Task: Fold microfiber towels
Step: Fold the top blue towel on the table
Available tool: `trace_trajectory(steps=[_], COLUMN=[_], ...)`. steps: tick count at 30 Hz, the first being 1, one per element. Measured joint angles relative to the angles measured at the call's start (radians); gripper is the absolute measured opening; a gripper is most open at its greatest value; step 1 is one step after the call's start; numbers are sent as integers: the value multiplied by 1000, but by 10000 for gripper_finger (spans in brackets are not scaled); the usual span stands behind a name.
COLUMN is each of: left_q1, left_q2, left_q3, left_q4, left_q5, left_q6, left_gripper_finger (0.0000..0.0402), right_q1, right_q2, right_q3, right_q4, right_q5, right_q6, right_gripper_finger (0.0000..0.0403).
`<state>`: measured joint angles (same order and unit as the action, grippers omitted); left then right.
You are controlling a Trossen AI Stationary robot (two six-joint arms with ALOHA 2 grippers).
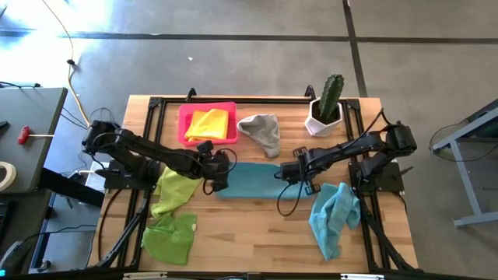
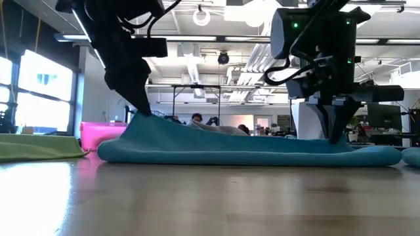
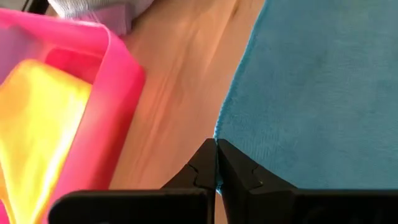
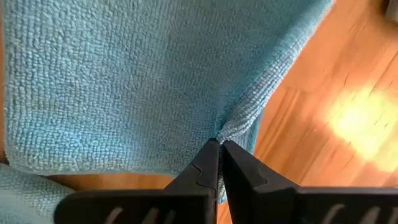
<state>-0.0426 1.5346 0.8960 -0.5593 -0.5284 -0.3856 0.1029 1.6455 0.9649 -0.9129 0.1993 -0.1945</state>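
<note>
Both end effectors, left [image 1: 220, 173] and right [image 1: 289, 176], pinch blue towel [image 1: 250, 180] ends.

Both pincers pinch opposite ends of the blue towel [image 2: 243, 147] on the table [image 2: 210, 196]

Two black, cable-strung jointed arms

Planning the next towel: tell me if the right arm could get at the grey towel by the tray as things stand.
Probably not right away: the right gripper is shut on the blue towel, as is the left gripper. The grey towel lies uncovered beside the pink tray, so the way looks free once it lets go.
</note>
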Motion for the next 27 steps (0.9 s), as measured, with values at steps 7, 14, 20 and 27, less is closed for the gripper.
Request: trace_trajectory(steps=[7, 14, 20, 27], left_q1=[37, 44, 43, 50], left_q2=[80, 105, 102, 102], left_q3=[0, 2, 2, 82], left_q4=[27, 31, 20, -90], left_q5=[1, 0, -13, -64], left_q6=[23, 27, 101, 159], left_gripper_finger=[0, 8, 65, 135], right_q1=[-6, -5, -6, -5], right_q2=[0, 0, 1, -53], right_q3=[1, 2, 22, 56], right_q4=[13, 7, -70, -163], right_q5=[-1, 59, 98, 6], right_q6=[-21, 16, 137, 243], right_gripper_finger=[15, 93, 149, 154])
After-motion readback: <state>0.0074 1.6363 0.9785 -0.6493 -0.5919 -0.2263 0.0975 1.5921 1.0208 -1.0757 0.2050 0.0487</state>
